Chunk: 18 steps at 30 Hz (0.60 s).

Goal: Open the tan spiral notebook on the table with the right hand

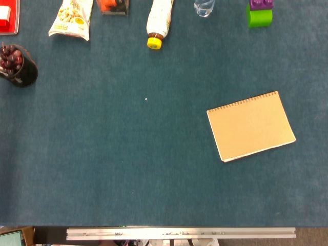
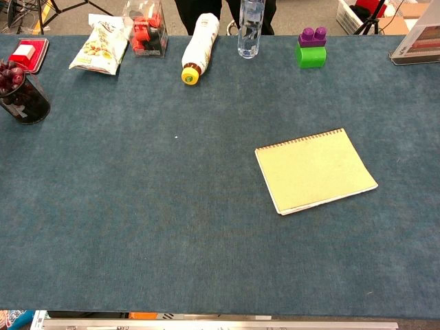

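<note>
Right of centre, the closed tan spiral notebook (image 1: pixel 250 126) lies flat on the blue table (image 1: pixel 128 169); neither hand is visible, so finger posture is unknowable. Fingers may push the thin cover rather than lift it.

A blue-covered table (image 2: pixel 137 227) carries a closed tan notebook (image 2: pixel 315 171) right of centre, lying flat and skewed, spiral edge uppermost. Along the top edge: a snack bag (image 2: pixel 97 49), a bottle on its side with a yellow cap (image 2: pixel 199 47), a clear bottle (image 2: pixel 251 27), green and purple blocks (image 2: pixel 311 47); a dark cup (image 2: pixel 22 96) at upper left
</note>
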Tool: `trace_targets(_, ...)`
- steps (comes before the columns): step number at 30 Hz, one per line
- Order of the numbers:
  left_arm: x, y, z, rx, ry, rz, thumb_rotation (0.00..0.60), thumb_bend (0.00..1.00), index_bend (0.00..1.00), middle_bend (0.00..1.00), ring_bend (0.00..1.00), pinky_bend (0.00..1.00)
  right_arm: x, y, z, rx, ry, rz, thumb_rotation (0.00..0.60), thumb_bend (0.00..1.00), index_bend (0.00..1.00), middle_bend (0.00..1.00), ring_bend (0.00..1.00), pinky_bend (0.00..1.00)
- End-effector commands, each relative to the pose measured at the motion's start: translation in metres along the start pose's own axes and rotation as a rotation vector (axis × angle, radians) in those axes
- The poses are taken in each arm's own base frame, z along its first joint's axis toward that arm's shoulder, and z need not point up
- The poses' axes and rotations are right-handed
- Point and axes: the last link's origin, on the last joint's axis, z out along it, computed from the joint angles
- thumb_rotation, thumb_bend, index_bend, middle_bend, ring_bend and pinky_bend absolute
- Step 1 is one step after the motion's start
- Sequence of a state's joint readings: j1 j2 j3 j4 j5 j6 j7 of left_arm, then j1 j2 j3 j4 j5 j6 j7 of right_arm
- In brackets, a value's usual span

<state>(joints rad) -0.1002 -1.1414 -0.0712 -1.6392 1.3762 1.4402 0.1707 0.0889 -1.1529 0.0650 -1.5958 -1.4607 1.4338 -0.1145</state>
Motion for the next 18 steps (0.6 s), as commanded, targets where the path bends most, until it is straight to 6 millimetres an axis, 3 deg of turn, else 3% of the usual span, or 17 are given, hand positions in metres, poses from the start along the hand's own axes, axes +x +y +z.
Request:
trace_targets(1,0.001,-0.001,-0.002,0.002,0.002,0.003,0.600,0.24,0.46,0.29,0.24,0.37,-0.001,-0.003,0.001,0.010,-0.005,0.001,0.600,0.28,0.41,0.27,0.09,0.16)
trace_targets(9,0.004,-0.002,-0.006,0.020,0.019,0.008,0.600,0.24,0.47,0.29,0.24,0.37,-0.006,-0.007,0.004,0.033,-0.027,0.011,0.600,0.28,0.41,0.27,0.09,0.16)
trace_targets(18,0.007,-0.001,-0.009,0.018,0.029,-0.005,0.600,0.24,0.47,0.29,0.24,0.37,-0.035,-0.027,0.002,0.136,-0.108,-0.001,0.600,0.28,0.40,0.26,0.09,0.16)
